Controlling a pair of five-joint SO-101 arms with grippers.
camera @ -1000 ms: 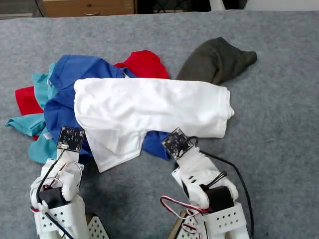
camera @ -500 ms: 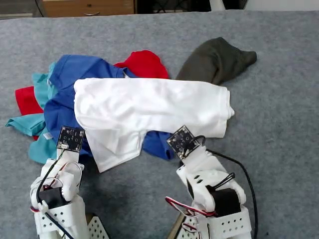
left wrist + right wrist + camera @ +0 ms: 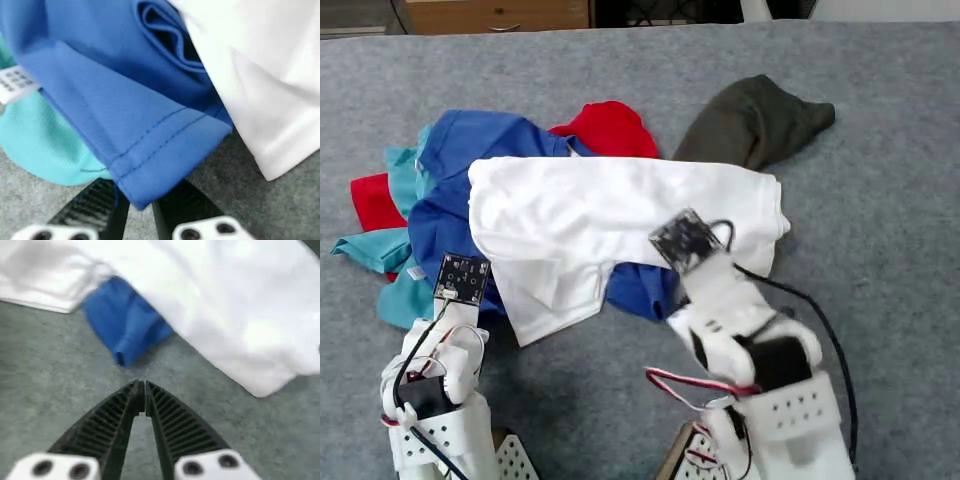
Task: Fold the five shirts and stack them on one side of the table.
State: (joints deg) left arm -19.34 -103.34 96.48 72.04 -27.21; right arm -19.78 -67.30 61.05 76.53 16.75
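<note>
Grey table (image 3: pixel 890 260), right tool (image 3: pixel 140 386) pressed together, now farther forward, nearer the white shirt (image 3: pixel 600 215).

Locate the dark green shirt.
In the high view, the dark green shirt lies far right on the table, beyond the white shirt and right of the red shirt.

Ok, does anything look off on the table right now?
Nothing damaged, but nothing is fully folded: the white shirt lies folded in half over the blue shirt, with the teal shirt and red shirt poking out beneath. The olive shirt lies bunched on its own beside that heap.
</note>
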